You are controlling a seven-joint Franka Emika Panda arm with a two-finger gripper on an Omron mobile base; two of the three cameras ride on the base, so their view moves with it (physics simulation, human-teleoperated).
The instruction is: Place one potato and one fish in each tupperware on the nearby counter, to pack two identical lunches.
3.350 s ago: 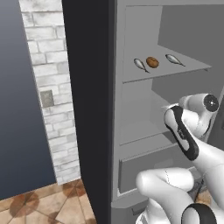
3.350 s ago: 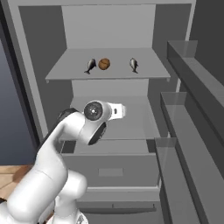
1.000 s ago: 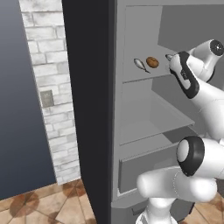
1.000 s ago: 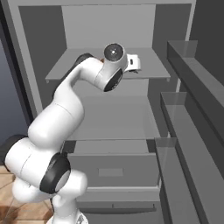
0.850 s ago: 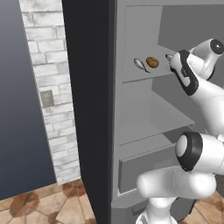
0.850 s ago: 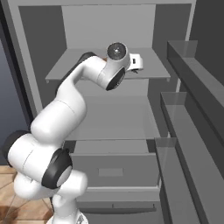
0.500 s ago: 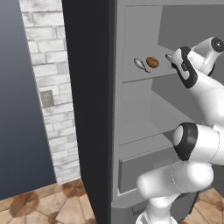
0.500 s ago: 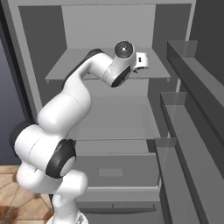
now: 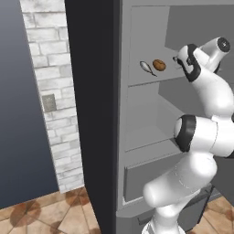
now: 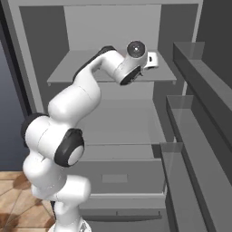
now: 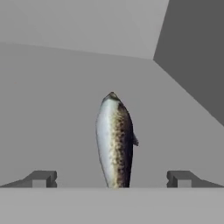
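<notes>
Gripper point(image 11: 112, 179), wide open and empty, has risen from mid-fridge to the upper shelf point(image 9: 151, 78); a fish point(image 11: 114, 140) lies centre frame between its fingertips, so a grasp looks close.

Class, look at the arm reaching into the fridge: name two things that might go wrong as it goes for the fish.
1. The fish lies lengthwise between the open jaws of the gripper; closing off-centre might let it slip out.
2. The potato and another fish sit close by on the same shelf; the arm might knock them.
</notes>
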